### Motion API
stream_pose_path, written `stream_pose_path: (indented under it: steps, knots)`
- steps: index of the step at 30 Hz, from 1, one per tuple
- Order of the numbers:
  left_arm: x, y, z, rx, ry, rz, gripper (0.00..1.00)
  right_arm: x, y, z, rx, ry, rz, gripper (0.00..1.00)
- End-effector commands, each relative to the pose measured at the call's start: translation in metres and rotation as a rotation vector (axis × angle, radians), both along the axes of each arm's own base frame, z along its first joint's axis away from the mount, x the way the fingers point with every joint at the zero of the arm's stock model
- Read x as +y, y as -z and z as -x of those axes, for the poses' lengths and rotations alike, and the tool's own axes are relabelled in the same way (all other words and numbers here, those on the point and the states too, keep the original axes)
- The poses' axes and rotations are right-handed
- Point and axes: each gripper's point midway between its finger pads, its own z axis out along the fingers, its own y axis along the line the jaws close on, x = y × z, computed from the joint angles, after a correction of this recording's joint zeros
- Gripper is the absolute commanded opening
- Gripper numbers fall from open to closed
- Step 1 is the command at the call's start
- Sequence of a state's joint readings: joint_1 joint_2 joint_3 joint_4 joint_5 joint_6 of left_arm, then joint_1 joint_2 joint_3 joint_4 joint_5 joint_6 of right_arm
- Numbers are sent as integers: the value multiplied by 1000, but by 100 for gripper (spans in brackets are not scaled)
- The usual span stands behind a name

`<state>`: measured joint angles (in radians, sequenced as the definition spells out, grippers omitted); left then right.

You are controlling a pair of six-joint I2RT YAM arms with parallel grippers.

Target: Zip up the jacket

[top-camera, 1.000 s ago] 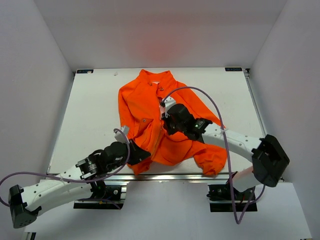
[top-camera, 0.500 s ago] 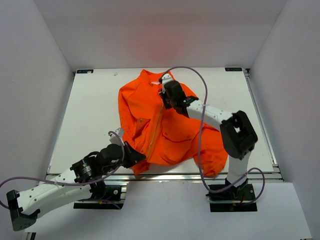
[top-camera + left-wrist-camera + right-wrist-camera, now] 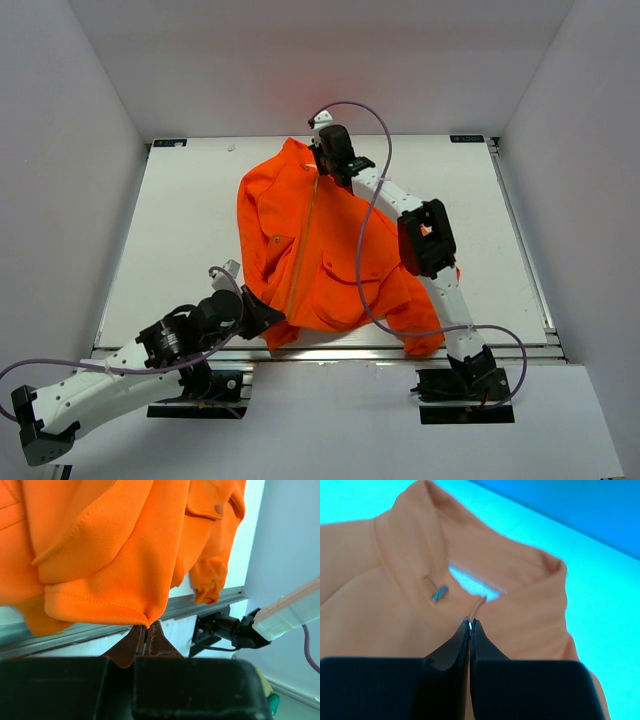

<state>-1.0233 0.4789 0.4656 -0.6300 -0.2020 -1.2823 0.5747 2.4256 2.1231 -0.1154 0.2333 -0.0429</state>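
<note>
The orange jacket [image 3: 320,250] lies on the white table, collar at the far side, hem at the near edge. Its front zipper line [image 3: 303,235] looks closed up to the collar. My left gripper [image 3: 262,318] is shut on the jacket's bottom hem corner [image 3: 145,620] at the near edge. My right gripper [image 3: 322,165] is stretched far out at the collar, shut on the metal zipper pull [image 3: 470,624] just under the collar opening [image 3: 470,582]. The right wrist view is colour-shifted, so the jacket [image 3: 380,615] looks pale peach there.
The right arm [image 3: 425,240] reaches across the jacket's right side, its purple cable [image 3: 385,150] looping above. The metal rail [image 3: 340,352] runs along the table's near edge. A sleeve cuff [image 3: 425,335] lies near that rail. White walls enclose the table.
My right gripper has travelled from the jacket's middle up to the collar with the zipper pull, and the front has closed behind it. My left gripper has kept hold of the hem.
</note>
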Motion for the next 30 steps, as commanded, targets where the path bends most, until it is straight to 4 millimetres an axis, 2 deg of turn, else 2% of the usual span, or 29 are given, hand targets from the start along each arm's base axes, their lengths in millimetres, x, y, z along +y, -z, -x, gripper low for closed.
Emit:
stream_pose_path:
  steps: [1, 2, 3, 4, 6, 9, 10, 11, 13, 14, 15, 16, 17, 18, 19, 20, 21, 22, 23, 24, 25, 26, 27, 28, 29, 30]
  knots:
    - [8, 28, 42, 167, 130, -69, 0, -62, -54, -82, -273, 204, -28, 0]
    - [10, 31, 45, 184, 131, -77, 0, -62, -68, -90, -310, 211, -53, 0]
    - [11, 32, 48, 201, 136, -79, 0, -65, -60, -95, -310, 219, -58, 0]
    - [13, 34, 50, 216, 134, -83, 0, -65, -68, -100, -346, 224, -86, 0]
    - [15, 37, 55, 242, 139, -86, 0, -68, -62, -104, -360, 226, -95, 0]
    - [17, 41, 57, 253, 137, -86, 0, -65, -67, -107, -385, 200, -102, 0]
    - [19, 42, 57, 253, 133, -95, 0, -61, -70, -106, -383, 178, -104, 0]
    - [25, 46, 58, 263, 122, -122, 0, -47, -67, -98, -345, 96, -120, 0]
    - [27, 42, 53, 235, 99, -128, 0, -36, -70, -75, -312, 0, -156, 0]
    - [27, 39, 50, 216, 97, -128, 14, -30, -72, -65, -305, -41, -182, 0]
    - [25, 31, 47, 196, 96, -118, 38, -23, -101, -53, -338, -96, -227, 0]
    - [26, 28, 45, 184, 90, -123, 69, -23, -95, -46, -310, -108, -225, 9]
    - [27, 26, 44, 181, 88, -132, 98, -15, -100, -37, -289, -160, -250, 29]
    - [25, 16, 42, 166, 92, -123, 98, -15, -116, -29, -284, -174, -264, 47]
    - [25, 10, 40, 155, 90, -123, 98, -15, -115, -22, -264, -185, -266, 89]
    - [28, 7, 37, 136, 80, -143, 98, -16, -119, -15, -255, -194, -270, 89]
    - [26, -8, 32, 111, 72, -134, 98, -21, -145, -6, -281, -191, -302, 89]
    - [26, -16, 28, 91, 63, -138, 98, -23, -135, 3, -251, -196, -293, 89]
    - [28, -23, 23, 53, 58, -157, 98, -23, -141, 13, -244, -220, -298, 89]
    - [25, -42, 16, 16, 54, -147, 98, -27, -165, 24, -268, -229, -309, 89]
    - [24, -51, 11, -9, 40, -151, 98, -31, -167, 33, -239, -224, -306, 89]
    - [25, -57, 6, -28, 23, -163, 98, -41, -187, 44, -239, -189, -325, 89]
    - [31, -63, -7, -70, -36, -192, 98, -51, -190, 50, -219, -149, -330, 89]
    - [31, -73, -17, -93, -68, -220, 98, -60, -185, 61, -151, -98, -347, 89]
    - [35, -76, -26, -123, -96, -263, 98, -79, -196, 75, -150, -43, -357, 89]
    - [46, -82, -44, -179, -189, -324, 98, -93, -187, 86, -113, 6, -348, 89]
